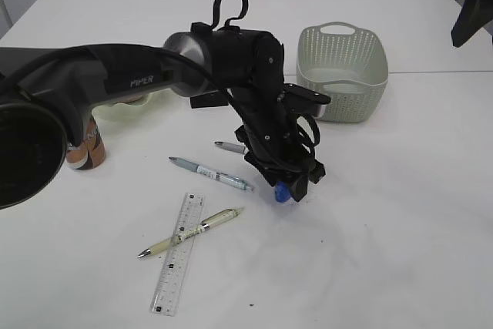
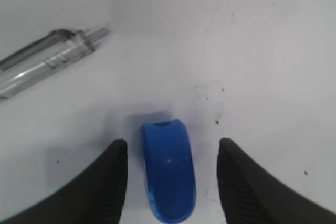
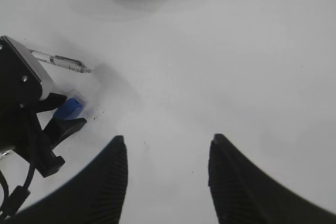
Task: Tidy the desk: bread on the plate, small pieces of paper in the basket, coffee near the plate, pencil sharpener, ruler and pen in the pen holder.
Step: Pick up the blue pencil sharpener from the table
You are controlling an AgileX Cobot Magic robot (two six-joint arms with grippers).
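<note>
Nearest the camera in the exterior view, the ruler [image 1: 178,254] lies flat on the desk [image 1: 400,213] with a yellow-green pen [image 1: 191,232] crossed over it; neither has been put away. Just beyond, a grey-green pen [image 1: 211,174] lies loose, and a third, silver-tipped pen [image 1: 229,146] pokes out from behind the arm. Three pens and the ruler are therefore outstanding.

The left gripper [image 2: 170,182] is down at the desk with the blue pencil sharpener [image 2: 168,174] between its fingers. The fingers are spread, with bare desk visible on both sides of the sharpener, so it is straddled but not pinched (judged: grasp not yet made). The sharpener rests on the desk just right of the grey-green pen's tip.

The right gripper [image 3: 167,177] hovers over bare desk with fingers spread and nothing between them.

At mid-left, the coffee [image 1: 85,148] stands upright close beside the plate [image 1: 115,110], so that item appears done. Most of the plate is hidden by the left arm; I cannot tell whether the bread is on it.

Farthest back, the basket [image 1: 341,72] stands at the right. No paper scraps show on the desk, and the basket's contents cannot be seen. The pen holder is not clearly visible (possibly the dark shape behind the arm).
</note>
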